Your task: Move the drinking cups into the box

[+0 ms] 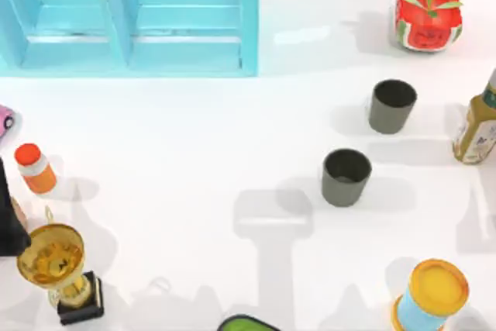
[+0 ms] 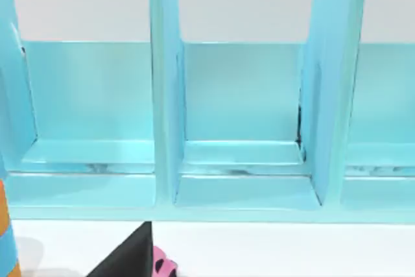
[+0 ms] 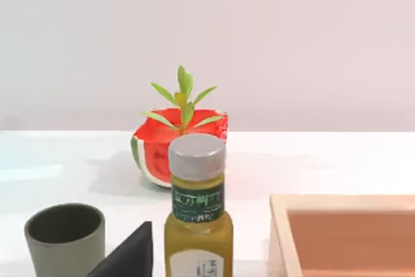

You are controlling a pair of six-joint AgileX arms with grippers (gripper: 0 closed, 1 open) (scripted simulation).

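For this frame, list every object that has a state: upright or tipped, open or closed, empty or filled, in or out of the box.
Farther cup: upright, empty, outside the box.
Nearer cup: upright, empty, outside the box.
Box: open, visible compartments empty.
Trophy: upright.
Orange-capped bottle: upright, capped.
Olive bottle: upright, capped.
Yellow-lidded can: upright, lidded.
Watermelon planter: upright, holding a plant.

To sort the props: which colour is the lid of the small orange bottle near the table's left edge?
Red-orange, on the small orange bottle; the top view shows it best.
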